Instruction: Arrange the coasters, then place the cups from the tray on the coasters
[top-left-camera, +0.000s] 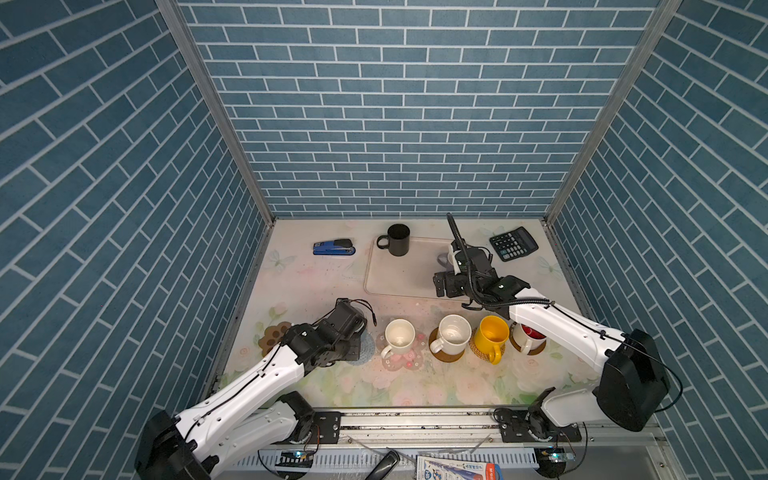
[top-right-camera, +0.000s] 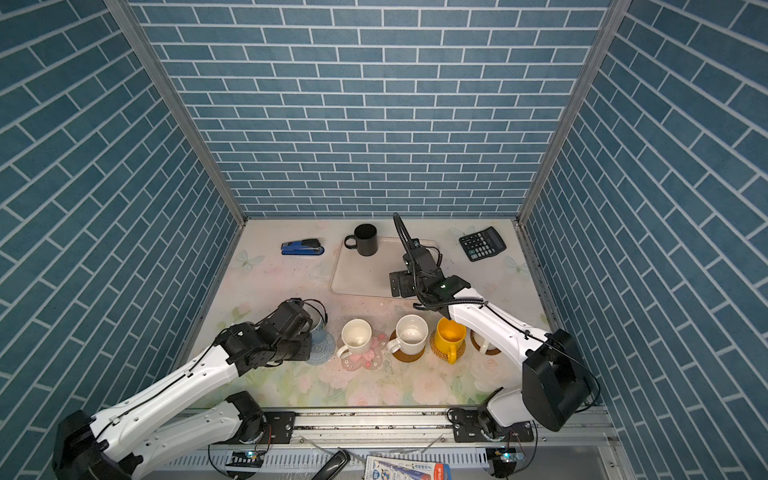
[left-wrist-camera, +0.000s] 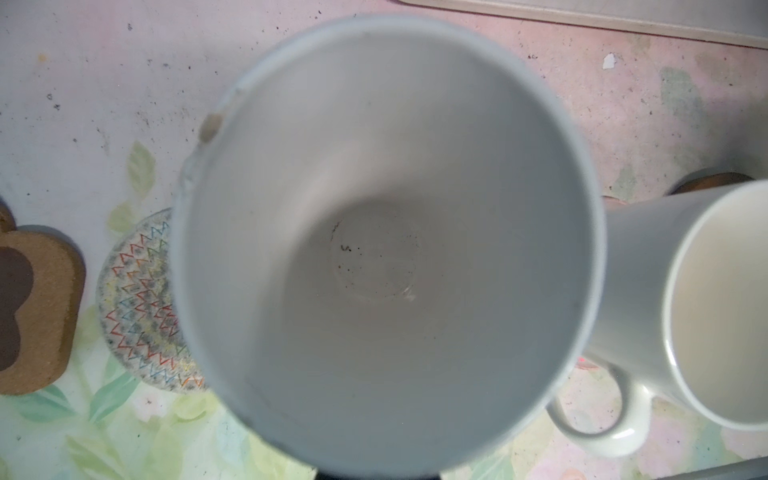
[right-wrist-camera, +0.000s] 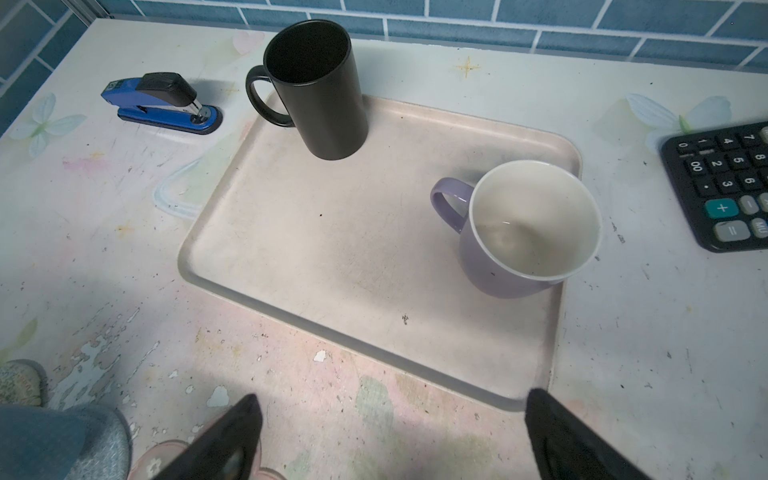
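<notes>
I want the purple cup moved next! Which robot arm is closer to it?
Right. The right arm is over the tray, beside the purple cup; the left arm is away at the coasters.

We note bright, even light from above in both top views; brick walls (top-left-camera: 395, 124) splay toward edges, wide-lens stretch. Left wrist view: close cup (left-wrist-camera: 386, 249) blurred, greyish, dim inside. Right wrist view sharp; tray (right-wrist-camera: 332, 249) matte, soft shadow along near rim.
</notes>
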